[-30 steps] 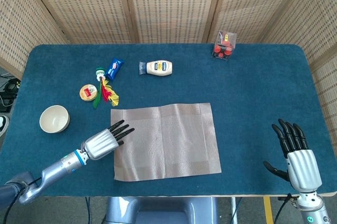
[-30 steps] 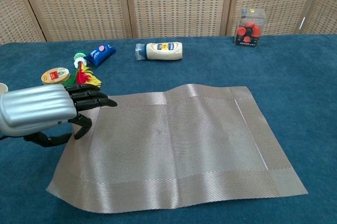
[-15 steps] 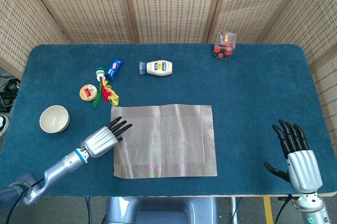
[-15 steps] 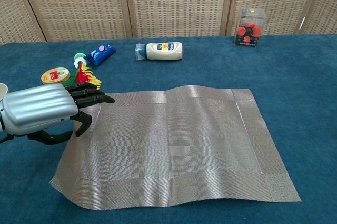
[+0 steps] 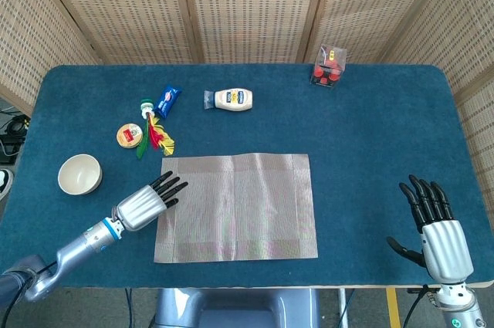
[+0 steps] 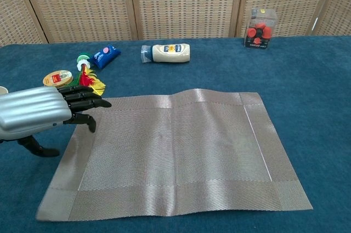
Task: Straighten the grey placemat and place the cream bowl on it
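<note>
A white squeeze bottle (image 5: 230,99) lies on its side on the blue table (image 5: 370,127), a blue packet (image 5: 168,99) left of it. A round yellow tin (image 5: 130,136) sits beside a red-and-yellow feathered toy (image 5: 154,133); a clear box of red pieces (image 5: 328,66) stands far back.

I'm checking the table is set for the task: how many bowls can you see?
1. A single cream bowl sits near the table's left edge, left of the grey placemat and beyond the left hand. The chest view shows only a sliver of it; none looks hidden.
</note>
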{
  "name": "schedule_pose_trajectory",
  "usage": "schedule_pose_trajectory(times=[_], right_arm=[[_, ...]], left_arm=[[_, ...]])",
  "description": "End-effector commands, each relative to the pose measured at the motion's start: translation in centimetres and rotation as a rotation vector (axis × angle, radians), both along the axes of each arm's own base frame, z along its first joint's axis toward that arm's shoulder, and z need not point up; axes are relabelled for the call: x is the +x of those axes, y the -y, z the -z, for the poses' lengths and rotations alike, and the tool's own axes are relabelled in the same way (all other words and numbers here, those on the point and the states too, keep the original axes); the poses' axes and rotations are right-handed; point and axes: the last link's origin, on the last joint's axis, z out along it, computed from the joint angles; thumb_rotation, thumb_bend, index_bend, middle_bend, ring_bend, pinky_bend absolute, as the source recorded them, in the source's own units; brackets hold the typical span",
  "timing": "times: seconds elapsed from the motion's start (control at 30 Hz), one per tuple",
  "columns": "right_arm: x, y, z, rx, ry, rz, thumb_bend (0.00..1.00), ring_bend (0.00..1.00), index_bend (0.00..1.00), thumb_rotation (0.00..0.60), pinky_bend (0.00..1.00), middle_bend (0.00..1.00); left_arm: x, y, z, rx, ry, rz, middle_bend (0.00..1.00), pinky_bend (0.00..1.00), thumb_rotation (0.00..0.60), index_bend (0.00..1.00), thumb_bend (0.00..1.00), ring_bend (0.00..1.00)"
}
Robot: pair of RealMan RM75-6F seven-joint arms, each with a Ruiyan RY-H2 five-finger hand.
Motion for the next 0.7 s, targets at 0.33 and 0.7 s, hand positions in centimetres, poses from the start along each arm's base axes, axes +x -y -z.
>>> schedule_pose_trajectory(times=[0.33,0.7], right_arm=[[0.1,0.0,0.0,0.004,0.002,-0.002,0.00,0.00,0.06,0.600,0.00,0.00],[0.2,-0.2,0.0,0.003,0.003,-0.009,0.00,0.00,0.06,0.600,0.00,0.00]], left_arm=[[-2.3,0.2,-8.4,0.129,0.206,-0.177,0.00,0.00,0.600,0.00,0.00,0.00],[-10.3,0.8,-11.4,0.279,0.190,-0.574,0.00,0.00,0.600,0.24,0.02,0.00]])
